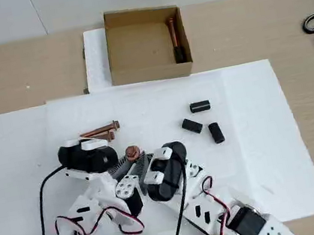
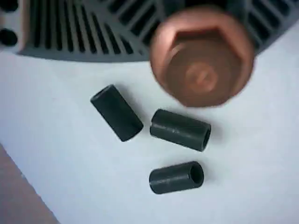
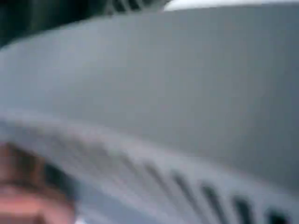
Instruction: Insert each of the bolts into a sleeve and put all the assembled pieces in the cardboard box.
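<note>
- High view: left gripper (image 1: 126, 165) looks clamped on the bolt (image 1: 131, 153). The right gripper (image 1: 145, 164) crowds it, so I risk knocking the bolt loose.
- Left wrist view: sleeves (image 2: 180, 129) lie loose on the paper (image 2: 70, 177) and could roll.
- Right wrist view: I can't tell the right gripper's state; blind collision risk.

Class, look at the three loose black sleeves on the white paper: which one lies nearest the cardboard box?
The sleeve lying crosswise in the high view; the other two sit below it, farther from the cardboard box.
</note>
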Tool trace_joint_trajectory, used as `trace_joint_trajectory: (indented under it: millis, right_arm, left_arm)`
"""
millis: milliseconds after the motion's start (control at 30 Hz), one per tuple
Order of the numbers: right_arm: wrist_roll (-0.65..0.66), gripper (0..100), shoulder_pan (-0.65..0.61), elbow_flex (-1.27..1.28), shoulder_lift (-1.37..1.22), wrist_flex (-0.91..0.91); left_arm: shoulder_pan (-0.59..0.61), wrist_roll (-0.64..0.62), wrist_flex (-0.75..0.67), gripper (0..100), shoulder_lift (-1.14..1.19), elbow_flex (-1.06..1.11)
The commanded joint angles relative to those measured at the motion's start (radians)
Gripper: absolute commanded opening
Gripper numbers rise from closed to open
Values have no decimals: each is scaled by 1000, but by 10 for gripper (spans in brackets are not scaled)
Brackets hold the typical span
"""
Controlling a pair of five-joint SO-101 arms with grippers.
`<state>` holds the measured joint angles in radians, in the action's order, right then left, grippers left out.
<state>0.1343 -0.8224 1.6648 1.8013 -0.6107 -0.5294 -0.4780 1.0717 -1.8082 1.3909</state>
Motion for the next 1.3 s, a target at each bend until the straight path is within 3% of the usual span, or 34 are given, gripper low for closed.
trace_joint_trajectory:
  millis: [0,233,500,733,1267]
  right_arm:
    - [43,4,-1,-35,13,39]
    - [41,4,-4,-58,13,39]
    - [43,4,-5,-89,13,39]
    - [44,4,-5,-106,13,35]
    - [44,4,-2,-97,12,31]
  left_arm:
    - [-21,-6,26,6,0,5]
    - [-21,77,21,6,-3,91]
    - [-18,86,21,9,-2,113]
    - [-12,138,25,173,-2,157]
    - [-12,133,21,180,-2,58]
